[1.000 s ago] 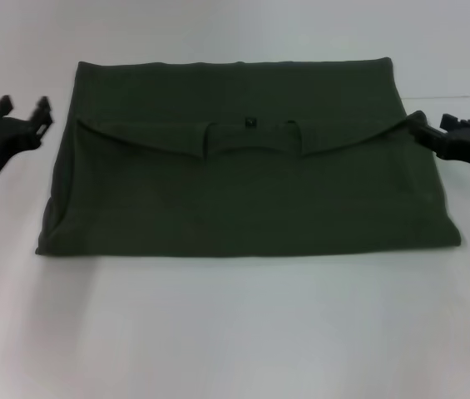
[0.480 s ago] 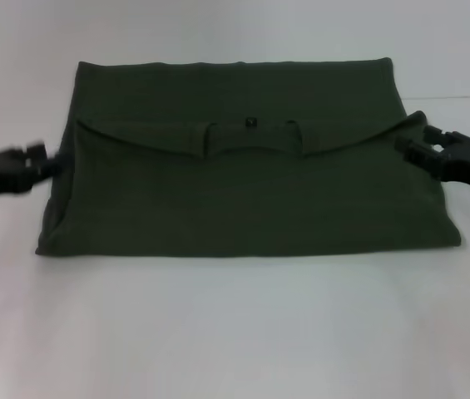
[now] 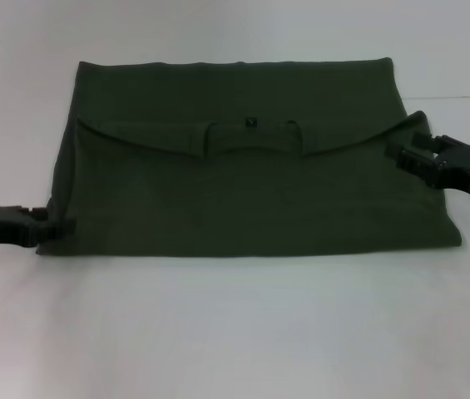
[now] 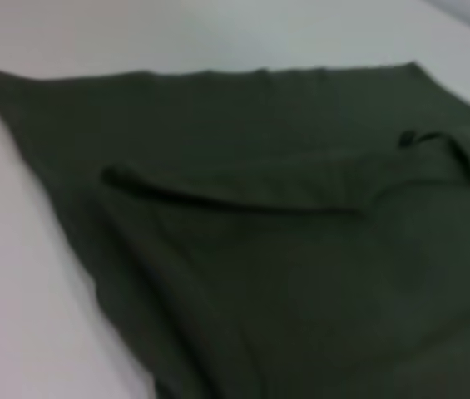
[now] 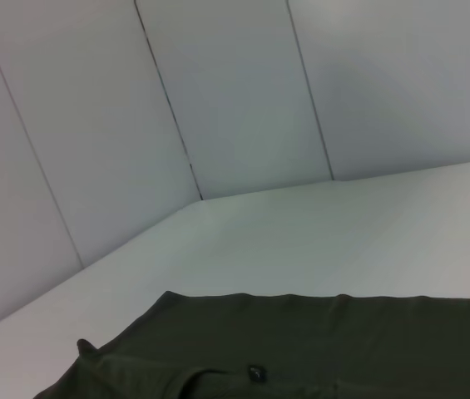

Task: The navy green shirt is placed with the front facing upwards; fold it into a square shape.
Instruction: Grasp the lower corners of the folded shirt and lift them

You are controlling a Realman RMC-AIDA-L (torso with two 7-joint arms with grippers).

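1. White tabletop, pale panelled wall behind in the right wrist view. Nothing else on it but the shirt.
2. Nearest the robot: front edge of the shirt, a straight folded line running left-right. The shirt lies mid-tabletop, already folded into a wide band, plain green up, no lettering showing.
3. Left tool sits low at the shirt's near-left corner, tips touching or just at the cloth edge. Its jaws are part open; can't tell if it has any cloth pinched; the left wrist view shows only fabric.
4. Farther back, right tool is at the right side edge, about level with the folded-over hem line. Can't be told whether the tips are on the cloth or over it; jaws also part open.
5. Key relation: the shirt's long axis runs left-right, the tools stand at opposite ends, shirt between them. Judgement: to get a square, one end wants carrying across toward the other. The left tool is nearer the front corner, the right nearer mid-edge.
6. Farthest: collar and small neck label mid-shirt, then the back edge.
7. Vs 1 s ago: the left tool was raised and off beside the upper-left edge, fingers spread; 0.5 s ago it was coming in; now it is down at the near-left corner. The right tool crept slightly inward. Shirt unmoved.
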